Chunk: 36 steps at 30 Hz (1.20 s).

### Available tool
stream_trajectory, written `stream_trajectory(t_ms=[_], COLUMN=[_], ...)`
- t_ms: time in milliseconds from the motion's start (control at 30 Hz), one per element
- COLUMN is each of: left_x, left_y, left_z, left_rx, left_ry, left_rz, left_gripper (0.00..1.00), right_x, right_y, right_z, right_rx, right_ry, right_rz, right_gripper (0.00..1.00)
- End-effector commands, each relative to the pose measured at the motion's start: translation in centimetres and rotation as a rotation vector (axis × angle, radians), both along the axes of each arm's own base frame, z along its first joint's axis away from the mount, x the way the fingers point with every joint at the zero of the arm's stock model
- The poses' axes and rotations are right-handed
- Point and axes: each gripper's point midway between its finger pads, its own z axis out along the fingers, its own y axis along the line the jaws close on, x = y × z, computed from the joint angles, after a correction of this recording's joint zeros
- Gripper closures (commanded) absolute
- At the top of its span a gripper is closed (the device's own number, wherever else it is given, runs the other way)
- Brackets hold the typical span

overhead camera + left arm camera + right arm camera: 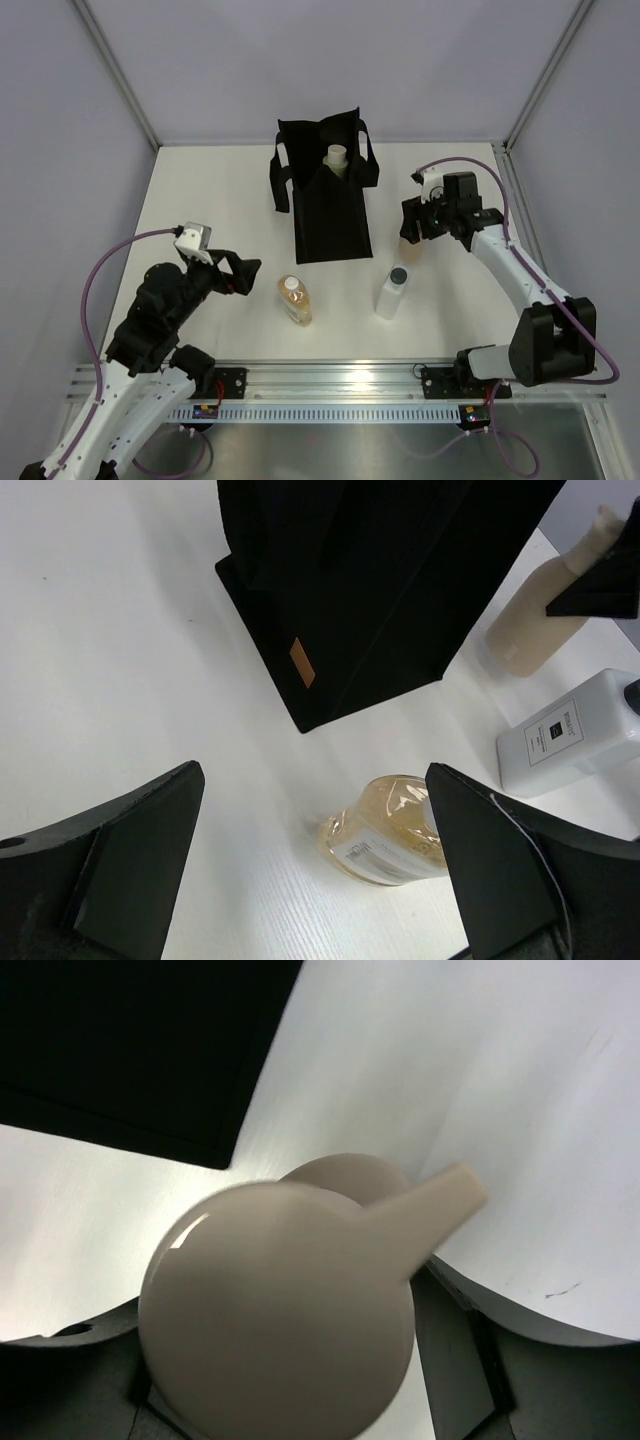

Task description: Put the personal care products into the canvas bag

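Observation:
The black canvas bag (325, 205) lies at the table's middle back, with a pale olive bottle (336, 158) showing in its open far end. My right gripper (413, 228) is closed on the upright beige pump bottle (410, 248). The pump head (280, 1300) fills the right wrist view between the wide-set fingers (70, 1370). My left gripper (245, 272) is open and empty, just left of the amber bottle (295, 298), which stands upright. In the left wrist view it (390, 830) is near the right finger (500, 870). A white bottle with a black cap (392, 292) stands right of it.
The bag's two loop handles (281, 180) spread out at its far end. The enclosure's grey walls and frame posts (520, 120) close in the table. The arm bases sit on a rail (330, 385) at the near edge.

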Motion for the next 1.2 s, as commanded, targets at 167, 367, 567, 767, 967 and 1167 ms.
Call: stream_trajectory(t_ms=[167,367,567,767,967,1167], left_x=[0.3,0.5,0.8,0.7,0.5,0.4], left_y=[-0.3,-0.3,-0.7,-0.6,-0.3,-0.4], left_z=[0.9,0.6,0.6,0.4,0.5,0.6], left_rx=[-0.009,0.0,0.004,0.011,0.004,-0.001], left_ry=[-0.034,-0.028,-0.019,-0.02,-0.035,-0.037], left_rz=[-0.015,-0.013,-0.022,-0.022,-0.013,-0.021], left_gripper=[0.01,0.01,0.01,0.01,0.01,0.01], right_x=[3.1,4.5,6.0,9.7,11.4,11.5], right_y=[2.8,5.9,11.9,18.1,21.7,23.6], right_z=[21.2,31.4,41.1,36.8,31.0,23.6], right_rx=[0.122,0.235,0.439,0.492,0.442,0.367], right_ry=[-0.486,-0.626,-0.687,-0.609,-0.515,-0.367], right_rz=[0.15,0.217,0.304,0.367,0.431,0.473], right_gripper=[1.0,1.0,1.0,1.0,1.0,1.0])
